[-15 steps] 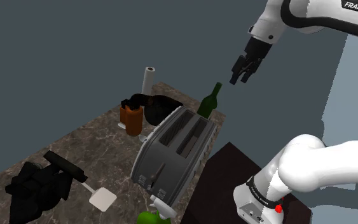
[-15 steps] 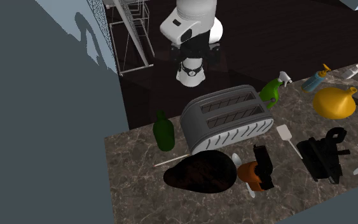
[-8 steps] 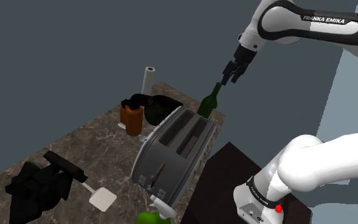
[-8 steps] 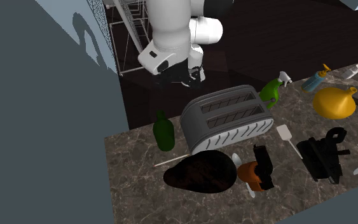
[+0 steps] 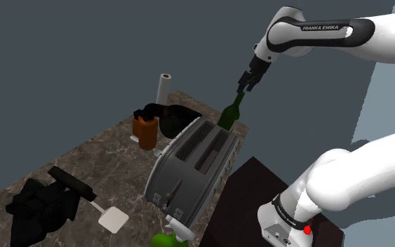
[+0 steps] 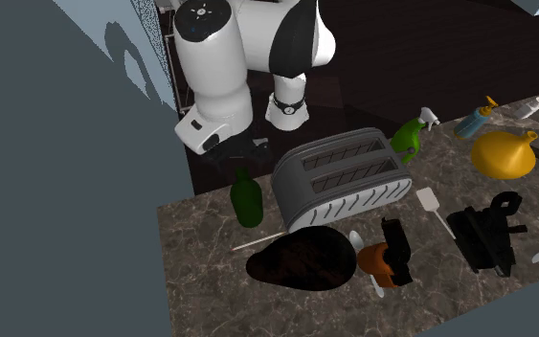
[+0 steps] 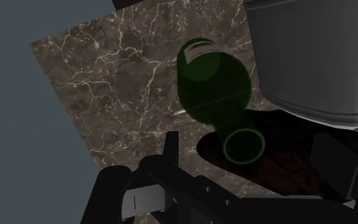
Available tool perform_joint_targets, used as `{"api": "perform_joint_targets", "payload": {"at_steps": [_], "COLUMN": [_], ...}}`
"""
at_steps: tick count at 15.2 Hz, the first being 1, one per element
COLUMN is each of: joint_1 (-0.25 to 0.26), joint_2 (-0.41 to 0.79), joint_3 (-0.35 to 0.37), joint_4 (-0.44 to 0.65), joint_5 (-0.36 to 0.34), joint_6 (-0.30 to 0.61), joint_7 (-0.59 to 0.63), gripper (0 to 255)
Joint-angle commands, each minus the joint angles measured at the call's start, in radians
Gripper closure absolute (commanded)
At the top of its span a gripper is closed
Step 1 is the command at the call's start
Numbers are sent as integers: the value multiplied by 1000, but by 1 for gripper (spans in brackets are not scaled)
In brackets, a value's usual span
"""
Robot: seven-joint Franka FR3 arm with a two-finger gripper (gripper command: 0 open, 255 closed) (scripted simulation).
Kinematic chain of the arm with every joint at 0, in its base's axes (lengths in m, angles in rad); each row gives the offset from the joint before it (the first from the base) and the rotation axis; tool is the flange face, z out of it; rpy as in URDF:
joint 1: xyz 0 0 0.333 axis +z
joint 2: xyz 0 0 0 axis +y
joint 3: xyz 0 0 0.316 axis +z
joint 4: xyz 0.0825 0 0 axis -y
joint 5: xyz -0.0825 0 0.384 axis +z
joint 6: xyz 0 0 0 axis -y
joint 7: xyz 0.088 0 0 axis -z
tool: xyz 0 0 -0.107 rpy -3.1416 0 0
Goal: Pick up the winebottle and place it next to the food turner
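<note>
Swinging over from my base's side during the last second, my gripper [image 5: 245, 85] now hangs directly over the winebottle [image 5: 229, 112], its tips just above the mouth in the shoulder view. The bottle stands upright at the far end of the marble countertop [image 5: 83, 158], just beside the end of the toaster [image 5: 192, 165]. The food turner [image 5: 111, 219] lies well apart from it, at the near end past the toaster, its white blade flat on the stone.

From the second exterior view, my hand hovers close above the green bottle, which sits near the counter's edge to the left of the toaster. The turner lies on the toaster's other side, so the carry has to pass that appliance.

Along my wrist view I look down the bottle's length. Its round mouth lies between my fingers [image 7: 338, 168], which stand wide apart and touch nothing, so I hold nothing yet.

I judge the bottle to be rigid, fairly heavy, smooth and slippery, and breakable if dropped. It is tall on a narrow base, so a nudge could topple it. The neck looks the best place to take hold, a little below the lip where it is slim enough for my jaws. The body looks too broad and has the toaster crowding one side. A firm, centred squeeze should stop it swinging.
</note>
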Motion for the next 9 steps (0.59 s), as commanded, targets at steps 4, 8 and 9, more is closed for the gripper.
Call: {"api": "perform_joint_targets", "payload": {"at_steps": [4, 8, 9], "joint_1": [2, 2, 2], "joint_2": [23, 31, 31], "joint_3": [-5, -7, -7], "joint_4": [-49, -64, -64], "joint_5": [3, 5, 5], "joint_6": [74, 96, 96], "joint_7": [-6, -7, -7], "gripper": [0, 0, 0]}}
